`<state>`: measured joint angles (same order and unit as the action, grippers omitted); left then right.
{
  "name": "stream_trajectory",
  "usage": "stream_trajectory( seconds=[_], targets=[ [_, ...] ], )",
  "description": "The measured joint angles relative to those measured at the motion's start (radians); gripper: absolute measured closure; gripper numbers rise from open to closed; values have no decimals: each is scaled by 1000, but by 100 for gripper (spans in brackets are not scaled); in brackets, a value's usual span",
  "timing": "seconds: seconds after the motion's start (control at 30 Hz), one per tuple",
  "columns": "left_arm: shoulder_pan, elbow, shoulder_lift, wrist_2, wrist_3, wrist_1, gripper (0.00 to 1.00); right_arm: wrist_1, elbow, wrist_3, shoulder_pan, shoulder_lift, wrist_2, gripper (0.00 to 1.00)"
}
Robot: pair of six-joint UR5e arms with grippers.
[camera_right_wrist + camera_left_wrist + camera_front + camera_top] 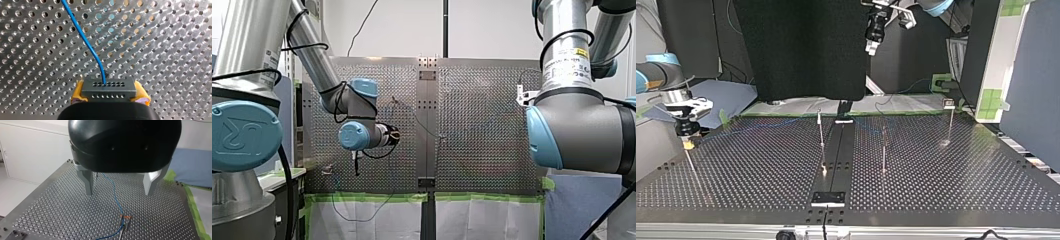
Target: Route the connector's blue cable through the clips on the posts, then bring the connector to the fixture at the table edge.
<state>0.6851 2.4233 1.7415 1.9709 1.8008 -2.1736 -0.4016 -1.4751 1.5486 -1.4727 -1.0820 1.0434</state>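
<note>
Connector [109,87], small grey block with rows of holes, was clamped in my right gripper [109,92], its yellow pads [78,93] pressed on the block's two ends, jaws closed just to the block's width. Blue cable [82,35] came out of one hole in the connector's face and curved away over the perforated table [162,50], close below. In the top view that gripper sat low at the view's left, near the table's left edge, beside a thin post [690,162]. The connector itself was too small to make out there. The cable showed only as a faint blue line running from that side toward the middle. Three more posts stood on the table: a middle one [821,135], one to its right [883,147], and a far right one [950,120]. The fixture [828,198], a dark plate with a pale edge, lay at the near table edge on the centre strip, well apart from the connector. My left gripper [120,191] hung high over the table, its metal fingers [88,182] spread wide and holding nothing. Under it, in the left wrist view, the cable ran across the table to an orange-brown clip [125,216] on a post top and then dropped away past it. Whether it was seated in the clip, I could not tell.
</note>
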Motion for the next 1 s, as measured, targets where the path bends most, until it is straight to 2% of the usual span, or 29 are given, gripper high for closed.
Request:
stream_trajectory(
  seconds=[0.5, 1.0],
  targets=[
    [0, 0, 0, 1, 0, 0, 0, -5, 0, 5, -1, 2, 5, 100],
    [1, 0, 0, 0, 0, 3, 0, -12, 0, 7, -4, 6, 34, 100]
  ],
)
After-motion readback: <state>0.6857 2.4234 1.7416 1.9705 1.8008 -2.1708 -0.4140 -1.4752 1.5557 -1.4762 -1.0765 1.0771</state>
